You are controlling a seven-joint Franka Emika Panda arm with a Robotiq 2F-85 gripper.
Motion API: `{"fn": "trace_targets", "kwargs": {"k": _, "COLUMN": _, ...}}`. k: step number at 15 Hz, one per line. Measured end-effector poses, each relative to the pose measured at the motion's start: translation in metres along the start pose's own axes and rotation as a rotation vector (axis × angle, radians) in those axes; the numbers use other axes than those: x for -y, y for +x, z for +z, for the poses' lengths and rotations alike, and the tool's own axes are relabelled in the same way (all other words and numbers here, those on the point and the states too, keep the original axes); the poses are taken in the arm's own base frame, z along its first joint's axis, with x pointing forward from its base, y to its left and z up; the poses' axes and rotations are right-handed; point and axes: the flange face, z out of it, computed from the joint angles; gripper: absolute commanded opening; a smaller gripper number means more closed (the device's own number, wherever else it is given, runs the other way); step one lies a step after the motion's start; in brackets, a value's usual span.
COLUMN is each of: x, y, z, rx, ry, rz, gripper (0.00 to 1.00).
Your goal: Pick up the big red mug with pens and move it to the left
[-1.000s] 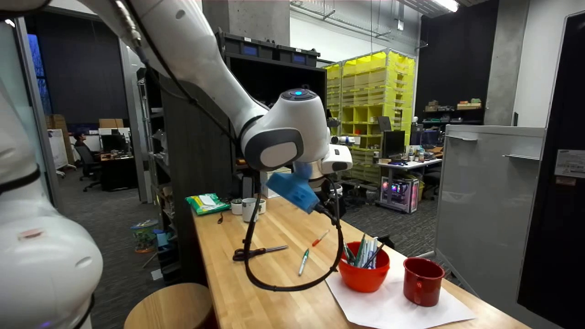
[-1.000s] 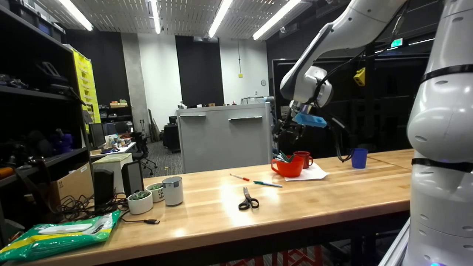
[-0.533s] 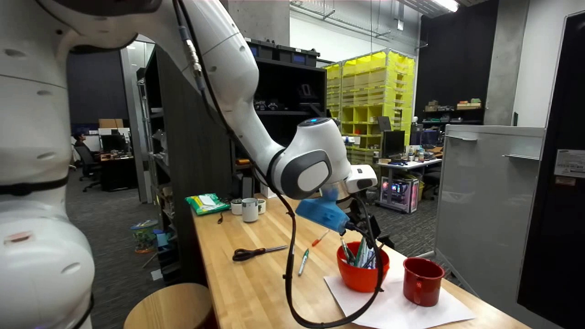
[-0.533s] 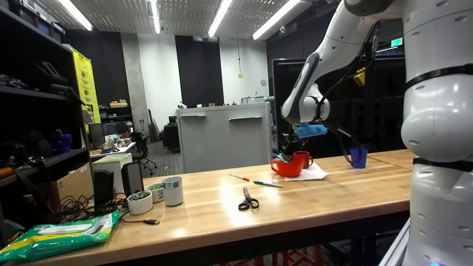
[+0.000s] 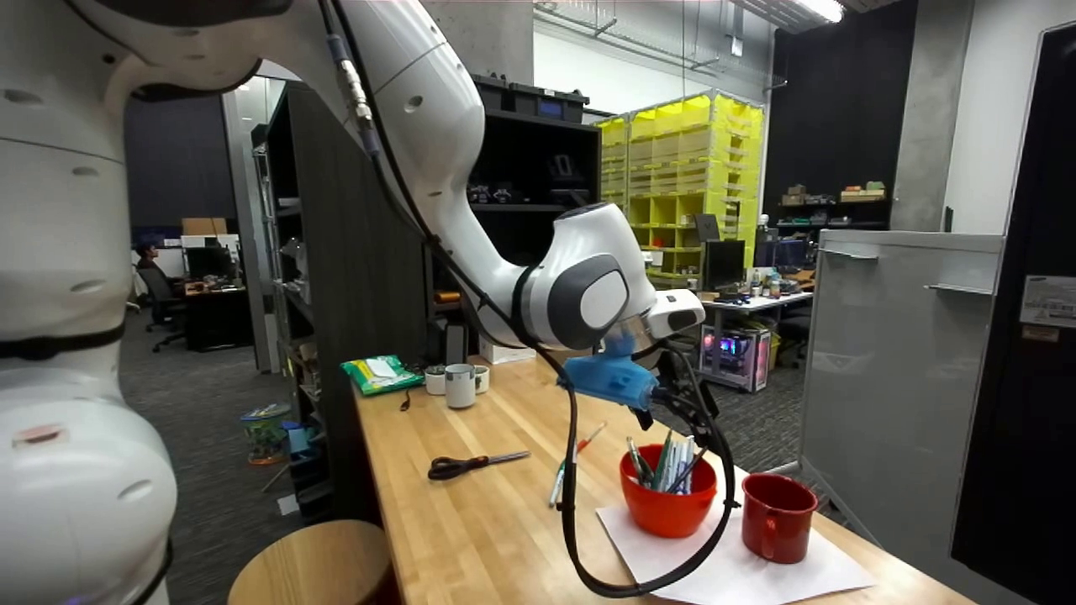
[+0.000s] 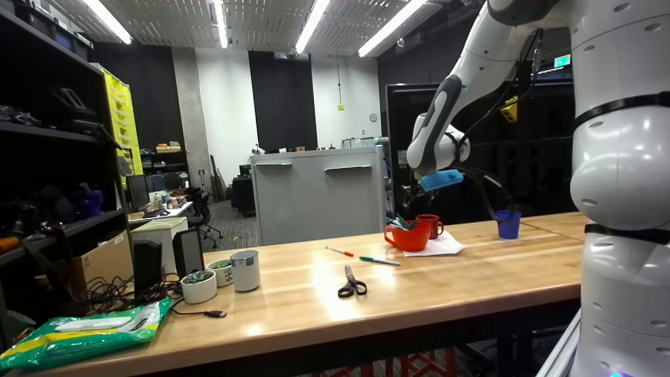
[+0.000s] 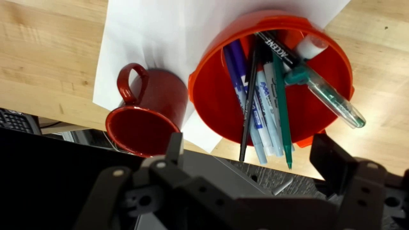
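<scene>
Gripper [image 7: 248,145], fingers [image 7: 329,156] apart, hangs above the big mug [image 5: 670,513], in which pens [image 7: 282,103] lean, with the small mug [image 5: 781,518] standing beside it on paper [image 5: 756,580].

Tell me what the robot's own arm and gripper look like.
The arm is glossy white with rounded segments, black bands and a dark grey rounded panel toward its end. A black cable runs along it, looping below; a silvery connector shows higher up. The gripper is mostly black, with two jointed fingers and pale round screw heads. A bright blue piece sits beside it.
</scene>
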Motion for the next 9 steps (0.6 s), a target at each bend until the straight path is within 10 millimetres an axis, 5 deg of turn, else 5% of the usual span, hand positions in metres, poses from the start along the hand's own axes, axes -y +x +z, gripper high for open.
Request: {"fn": "trace_targets", "kwargs": {"k": 9, "x": -0.0024, "y": -0.0031, "z": 0.0064, "rx": 0.014, "ry": -0.006, "rz": -0.004, "gripper": 1.00}}
